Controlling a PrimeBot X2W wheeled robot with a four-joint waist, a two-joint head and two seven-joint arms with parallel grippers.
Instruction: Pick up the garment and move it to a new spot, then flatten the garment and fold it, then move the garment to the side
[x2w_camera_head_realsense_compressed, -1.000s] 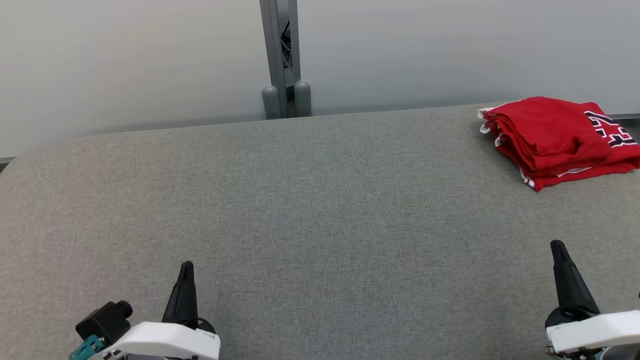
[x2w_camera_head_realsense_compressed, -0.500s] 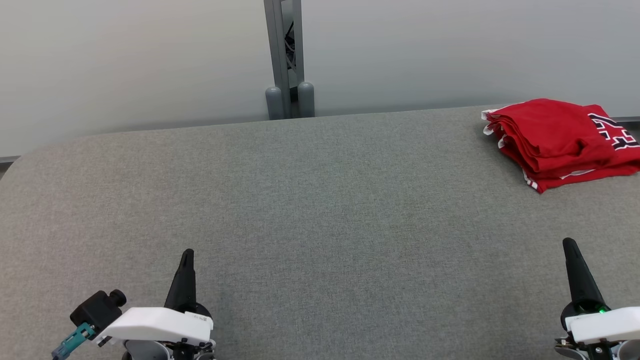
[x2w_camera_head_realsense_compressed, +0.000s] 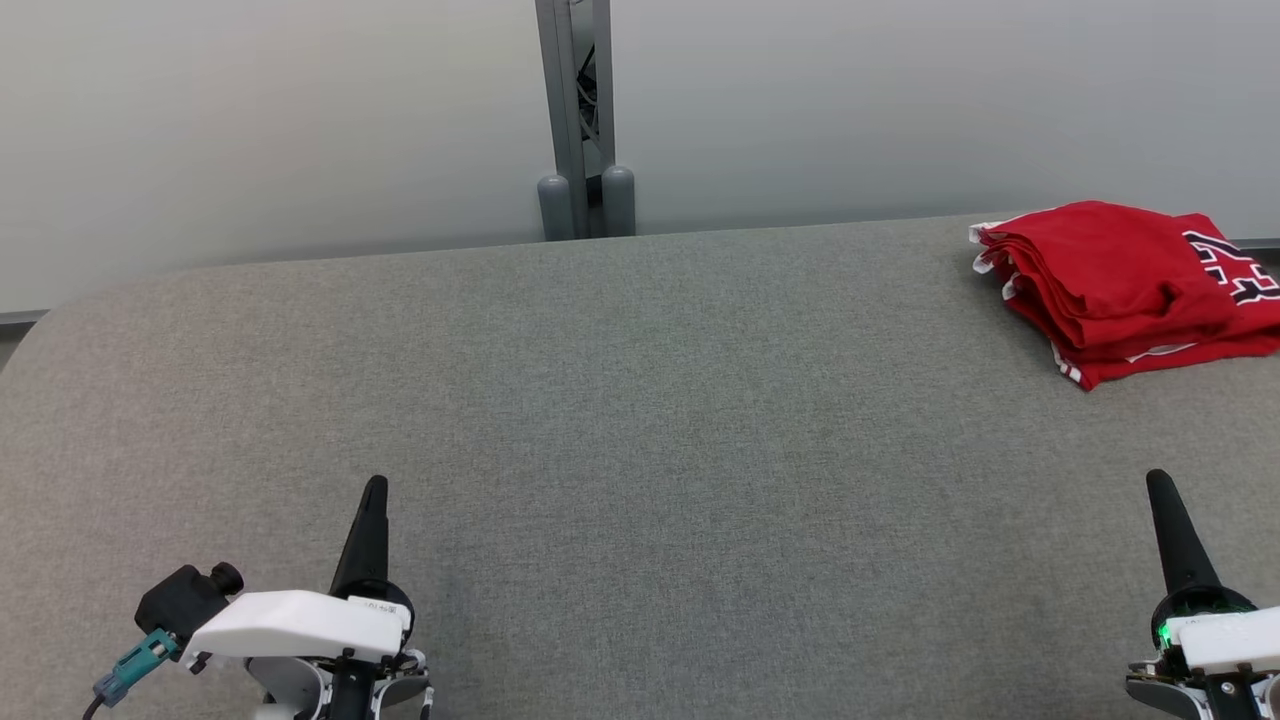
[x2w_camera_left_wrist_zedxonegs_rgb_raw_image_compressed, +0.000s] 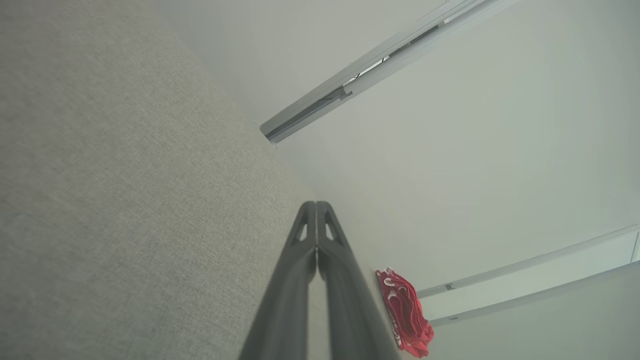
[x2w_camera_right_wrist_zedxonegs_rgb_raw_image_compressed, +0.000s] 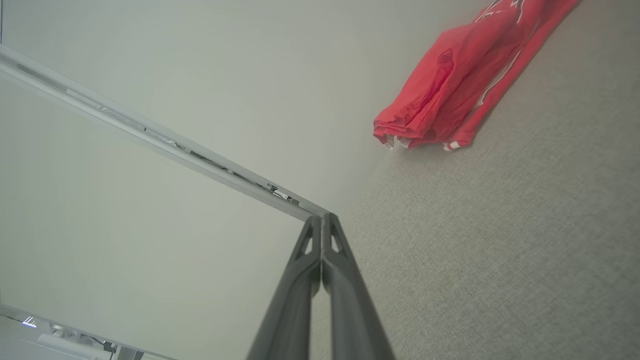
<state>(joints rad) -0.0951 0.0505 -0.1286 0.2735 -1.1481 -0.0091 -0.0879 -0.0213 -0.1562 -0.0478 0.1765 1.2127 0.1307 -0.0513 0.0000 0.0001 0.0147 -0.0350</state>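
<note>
Head view: over the last second the whole scene slides a little toward the right of the frame. The grey post (x2w_camera_head_realsense_compressed: 585, 110) and the garment (x2w_camera_head_realsense_compressed: 1120, 290) drift together, so the camera has turned and the cloth has not moved on the table (x2w_camera_head_realsense_compressed: 640, 420). The left fingers (x2w_camera_head_realsense_compressed: 370, 540) have crept slightly up the frame at lower left. The right fingers (x2w_camera_head_realsense_compressed: 1175, 540) have moved outward toward the lower right corner. Both pairs stay pressed shut and hold nothing, and each wrist view shows its two dark fingers meeting along their length.

The arms appear to be settling into a rest pose, well apart from the cloth. Since the garment already lies folded and off to one side, the fold and the final move look done, with nothing obvious left to handle.

The garment sits at the upper right of the frame, near the table's far edge, and its right end is cut by the frame border. It is red with thin white trim showing at the layer edges, and part of a black-and-white number shows at its right end. The fold is a compact stack of several layers, slightly uneven, with the lower layers poking out along the near side. In the right wrist view (x2w_camera_right_wrist_zedxonegs_rgb_raw_image_compressed: 460, 80) it lies at upper right, and in the left wrist view (x2w_camera_left_wrist_zedxonegs_rgb_raw_image_compressed: 407, 315) it is small at lower right.
</note>
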